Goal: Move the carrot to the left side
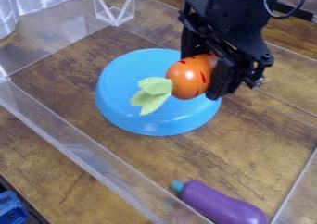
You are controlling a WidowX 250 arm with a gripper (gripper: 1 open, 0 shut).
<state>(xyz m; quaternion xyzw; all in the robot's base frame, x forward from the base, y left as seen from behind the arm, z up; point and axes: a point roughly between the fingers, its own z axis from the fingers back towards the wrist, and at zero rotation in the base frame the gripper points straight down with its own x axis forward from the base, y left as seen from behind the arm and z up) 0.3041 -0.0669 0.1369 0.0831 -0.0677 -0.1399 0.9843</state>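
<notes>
the gripper (209,78) is clamped tight on the carrot (186,78), which hangs over the right part of the plate (118,112), leaves pointing lower left. the open table to the left lies well beyond the plate.

The arm's upper part ran off the top edge of the picture. The gripper (210,75) covered the right end of the carrot (186,77), so its fingertips were hard to tell apart there. The eggplant (223,205) was cut off by the bottom edge. The carrot's leaves and the gripper hid part of the plate (124,112).
</notes>
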